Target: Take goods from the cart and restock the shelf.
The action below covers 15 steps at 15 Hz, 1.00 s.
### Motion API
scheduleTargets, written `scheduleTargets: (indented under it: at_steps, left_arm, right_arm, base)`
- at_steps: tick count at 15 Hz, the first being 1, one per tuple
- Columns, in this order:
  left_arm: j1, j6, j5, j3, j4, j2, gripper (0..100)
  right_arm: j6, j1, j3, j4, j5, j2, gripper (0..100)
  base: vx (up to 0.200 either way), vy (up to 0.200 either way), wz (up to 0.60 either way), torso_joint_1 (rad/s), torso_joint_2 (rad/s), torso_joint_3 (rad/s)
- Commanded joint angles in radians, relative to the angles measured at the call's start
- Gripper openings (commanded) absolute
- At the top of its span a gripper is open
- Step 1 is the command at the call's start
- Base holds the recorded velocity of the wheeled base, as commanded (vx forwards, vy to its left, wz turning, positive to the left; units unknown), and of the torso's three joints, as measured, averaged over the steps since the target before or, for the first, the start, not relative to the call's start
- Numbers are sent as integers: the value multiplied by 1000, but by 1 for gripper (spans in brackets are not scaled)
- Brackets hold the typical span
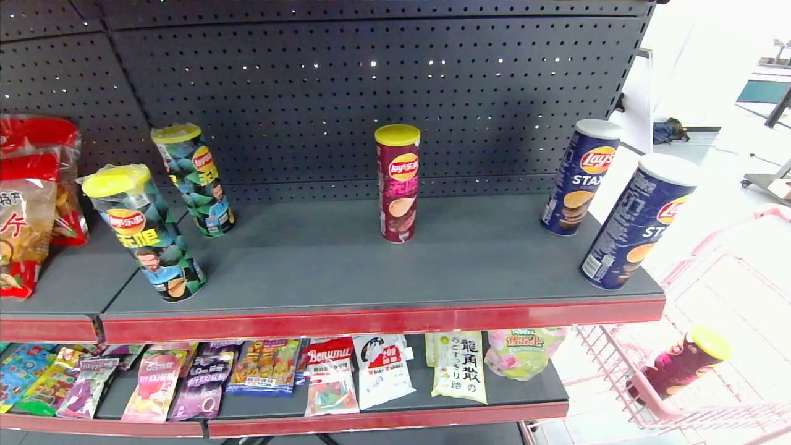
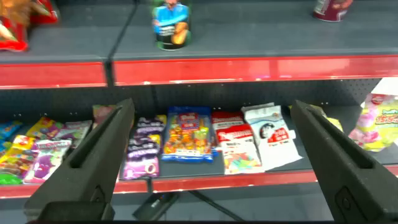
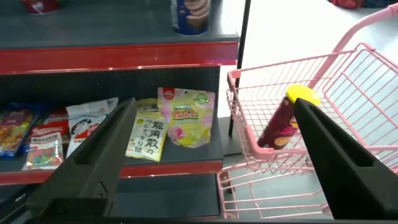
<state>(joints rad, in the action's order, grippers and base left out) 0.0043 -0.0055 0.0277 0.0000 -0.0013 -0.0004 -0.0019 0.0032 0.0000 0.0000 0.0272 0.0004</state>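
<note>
Maroon chip can (image 1: pixel 678 364), yellow lid, lying tilted inside pink cart (image 3: pixel 292 60), just right of shelf (image 1: pixel 371 272). Right gripper (image 3: pixel 214 102) low, facing lower tier and cart, fingers spread wide, nothing held. Left gripper (image 2: pixel 212 106) facing snack packets (image 2: pixel 186 134) on lower tier, equally wide apart, empty. Up top: second maroon can (image 1: pixel 397 182) upright mid-shelf, two blue cans (image 1: pixel 578 176) at right end, two green cans (image 1: pixel 191 179) toward left.

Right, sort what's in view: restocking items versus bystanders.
Job: pink cart, maroon can lying in it, upper shelf, open left gripper, open right gripper.
Bystanders: shelved cans, snack packets on the lower shelf, red bags at the upper shelf's left end.
</note>
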Motion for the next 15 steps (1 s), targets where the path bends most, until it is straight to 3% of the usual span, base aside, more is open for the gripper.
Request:
scheduleTargets:
  at_steps: [1,12,15]
  left_arm:
    - [0,-1,0,0,0,0,100]
    - [0,-1,0,0,0,0,100]
    - [0,-1,0,0,0,0,100]
  right_arm:
    - [-1,1,0,0,0,0,100]
    - [-1,1,0,0,0,0,100]
    - [-1,0,0,2,0,0,100]
  base:
    - [0,-200,0,7,-2,2]
    - [0,-200,0,3,1,1]
    - [0,0,0,0,0,0]
